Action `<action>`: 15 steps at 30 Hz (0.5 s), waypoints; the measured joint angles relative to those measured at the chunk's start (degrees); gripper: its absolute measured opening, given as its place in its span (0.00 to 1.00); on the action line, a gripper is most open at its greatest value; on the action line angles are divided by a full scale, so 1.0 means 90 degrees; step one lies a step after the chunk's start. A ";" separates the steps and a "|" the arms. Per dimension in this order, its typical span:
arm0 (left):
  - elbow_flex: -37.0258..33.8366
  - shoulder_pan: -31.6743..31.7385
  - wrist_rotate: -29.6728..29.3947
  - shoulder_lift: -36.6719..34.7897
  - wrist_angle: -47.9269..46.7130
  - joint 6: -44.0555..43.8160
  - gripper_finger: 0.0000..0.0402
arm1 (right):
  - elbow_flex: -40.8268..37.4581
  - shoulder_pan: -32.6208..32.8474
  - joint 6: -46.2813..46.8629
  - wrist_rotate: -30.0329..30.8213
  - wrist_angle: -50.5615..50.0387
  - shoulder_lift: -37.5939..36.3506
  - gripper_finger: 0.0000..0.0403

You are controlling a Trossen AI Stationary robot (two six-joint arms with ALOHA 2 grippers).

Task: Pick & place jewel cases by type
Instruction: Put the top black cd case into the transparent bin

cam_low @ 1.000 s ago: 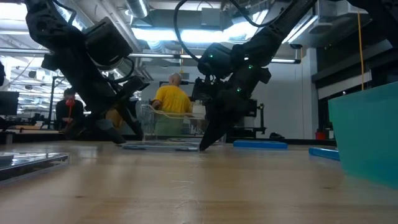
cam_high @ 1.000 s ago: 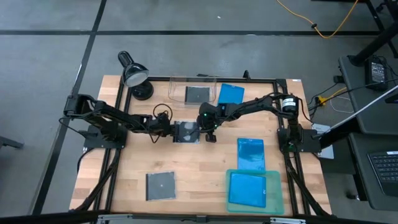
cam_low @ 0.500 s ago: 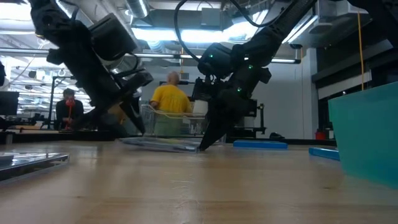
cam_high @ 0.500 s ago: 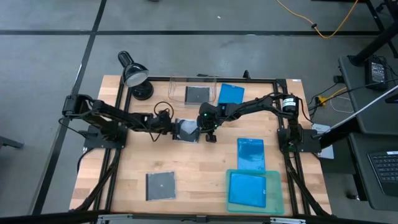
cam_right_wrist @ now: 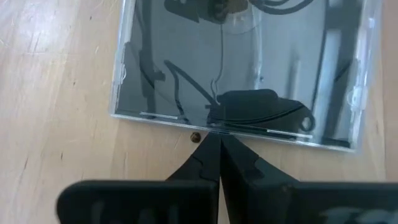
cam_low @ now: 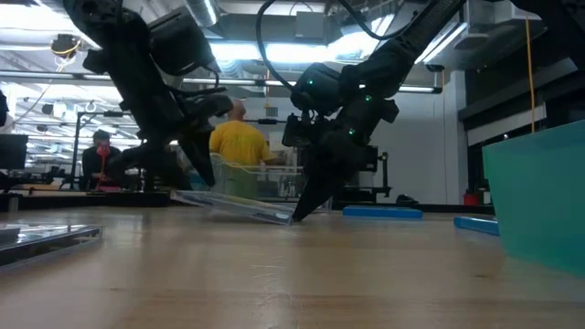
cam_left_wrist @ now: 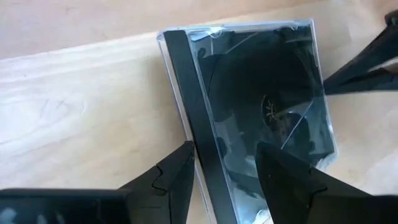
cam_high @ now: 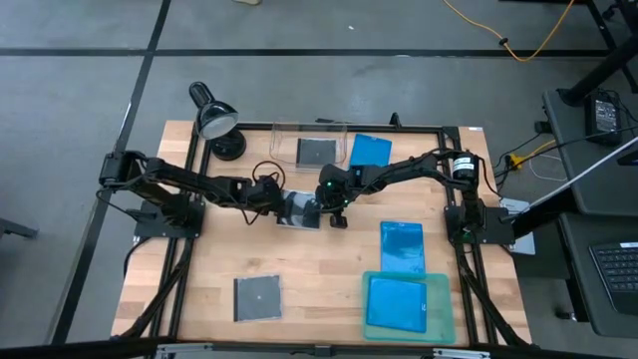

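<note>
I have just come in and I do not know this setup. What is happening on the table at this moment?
The two arms are working together on one square clear jewel case in the middle of the table. The left gripper holds one edge and tilts it up, while the shut right gripper presses its tip against the opposite edge, which rests on the wood. Other cases lie around, one blue case in the teal tray.

A square case [cam_high: 297, 208] sits near the middle of the counter [cam_high: 309, 279], tilted, its left edge raised and its right edge down on the wood. The left gripper [cam_high: 276, 202] is at its left edge, the right gripper [cam_high: 322, 207] at its right. Behind it, a bin [cam_high: 282, 143] at the back edge holds another square case [cam_high: 316, 152]; a tall case [cam_high: 371, 151] lies right of the bin. A lamp [cam_high: 214, 121] stands at the back left corner. A third square case [cam_high: 256, 297] lies near the front edge, left of centre. A tray [cam_high: 446, 311] at the front right corner holds a tall case [cam_high: 397, 302]; another [cam_high: 402, 245] lies just behind it.
</note>
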 joint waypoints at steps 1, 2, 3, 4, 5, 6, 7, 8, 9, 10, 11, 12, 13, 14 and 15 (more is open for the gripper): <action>0.0060 -0.0026 0.0046 -0.0001 -0.0110 0.0013 0.39 | 0.0000 -0.0001 -0.0044 0.0001 -0.0001 0.0000 0.02; 0.0103 -0.0049 0.0065 -0.0005 -0.0183 0.0042 0.39 | 0.0000 -0.0001 -0.0076 0.0001 -0.0004 0.0000 0.02; 0.0153 -0.0070 0.0083 -0.0005 -0.0262 0.0079 0.39 | 0.0001 -0.0001 -0.0092 0.0001 -0.0004 0.0000 0.02; 0.0188 -0.0076 0.0082 -0.0005 -0.0307 0.0103 0.39 | 0.0002 0.0000 -0.0098 0.0003 -0.0004 0.0000 0.02; 0.0248 -0.0077 0.0080 -0.0005 -0.0406 0.0113 0.39 | 0.0002 0.0000 -0.0100 0.0003 -0.0004 0.0000 0.02; 0.0287 -0.0077 0.0073 -0.0008 -0.0455 0.0115 0.39 | 0.0002 -0.0001 -0.0100 0.0003 -0.0004 0.0000 0.02; 0.0317 -0.0079 0.0073 -0.0015 -0.0488 0.0118 0.39 | 0.0002 -0.0001 -0.0101 0.0005 -0.0006 0.0000 0.02; 0.0353 -0.0082 0.0072 -0.0015 -0.0552 0.0134 0.39 | 0.0002 -0.0001 -0.0102 0.0006 -0.0006 0.0000 0.02; 0.0386 -0.0084 0.0071 -0.0015 -0.0594 0.0164 0.39 | 0.0002 -0.0001 -0.0102 0.0008 -0.0006 0.0000 0.02; 0.0436 -0.0084 0.0065 -0.0015 -0.0656 0.0208 0.39 | 0.0002 0.0001 -0.0102 0.0008 -0.0008 0.0000 0.02; 0.0483 -0.0084 0.0055 -0.0015 -0.0724 0.0254 0.39 | 0.0002 -0.0001 -0.0104 0.0008 -0.0009 0.0000 0.02; 0.0531 -0.0084 0.0050 -0.0015 -0.0792 0.0303 0.39 | 0.0002 -0.0001 -0.0115 0.0010 -0.0009 0.0000 0.02; 0.0570 -0.0084 0.0048 -0.0015 -0.0837 0.0359 0.39 | 0.0005 0.0000 -0.0127 0.0010 -0.0010 0.0000 0.02; 0.0601 -0.0084 0.0044 -0.0015 -0.0878 0.0395 0.39 | 0.0005 -0.0001 -0.0140 0.0010 -0.0011 0.0000 0.02; 0.0624 -0.0084 0.0034 -0.0015 -0.0908 0.0402 0.39 | 0.0005 0.0000 -0.0149 0.0011 -0.0014 0.0000 0.02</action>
